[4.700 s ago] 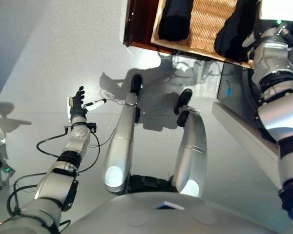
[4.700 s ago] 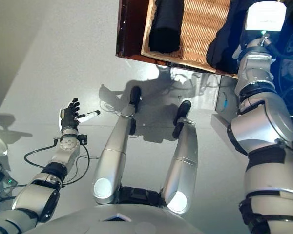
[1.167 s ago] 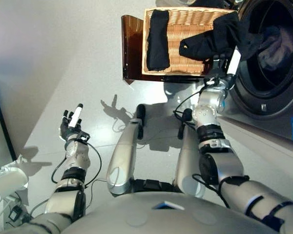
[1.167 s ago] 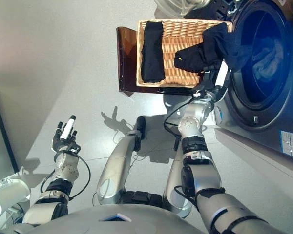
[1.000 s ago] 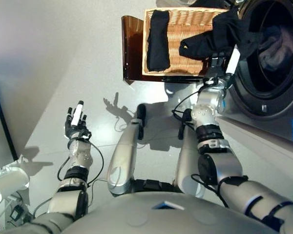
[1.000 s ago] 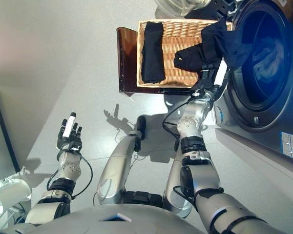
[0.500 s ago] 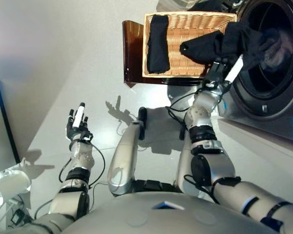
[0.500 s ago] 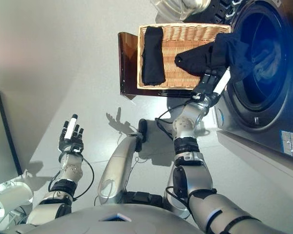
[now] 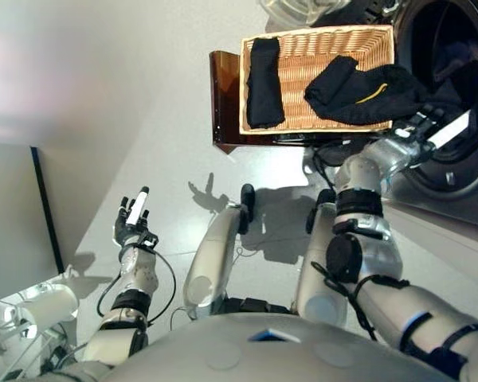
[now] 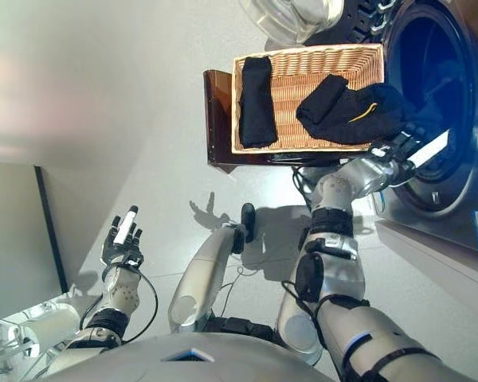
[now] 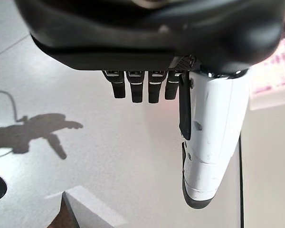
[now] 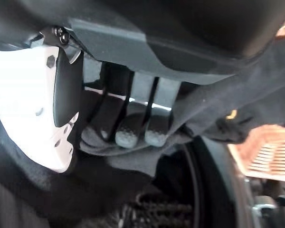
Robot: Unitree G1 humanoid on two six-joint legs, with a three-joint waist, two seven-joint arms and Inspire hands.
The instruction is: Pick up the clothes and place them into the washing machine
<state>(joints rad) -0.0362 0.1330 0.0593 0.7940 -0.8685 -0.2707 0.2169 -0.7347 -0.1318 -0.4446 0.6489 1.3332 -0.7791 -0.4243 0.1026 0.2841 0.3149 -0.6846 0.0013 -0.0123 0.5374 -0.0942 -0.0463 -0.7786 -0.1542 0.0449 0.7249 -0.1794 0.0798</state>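
Observation:
A shallow wicker basket [image 9: 319, 33] rests on a low dark brown box [image 9: 225, 95] beside the washing machine [image 9: 454, 64]. A folded black cloth [image 9: 264, 72] lies in its left part. A black garment [image 9: 358, 83] with a yellow stripe lies over its right side and trails to my right hand [image 9: 421, 129] at the rim of the machine's opening. In the right wrist view the fingers [image 12: 128, 135] and white thumb are curled on that dark cloth [image 12: 256, 95]. My left hand [image 9: 131, 227] is open and empty, low at the left over the floor.
More laundry shows inside the dark drum [image 10: 430, 79]. A clear rounded door [image 10: 291, 16] stands behind the basket. A dark panel edge [image 9: 44, 207] and white equipment [image 9: 48, 306] are at the far left, with bare grey floor between them and the box.
The camera has shifted. My right hand has moved right and up to the machine's opening, still holding the black garment, which now lies spread over the basket's right side. The left hand stays open.

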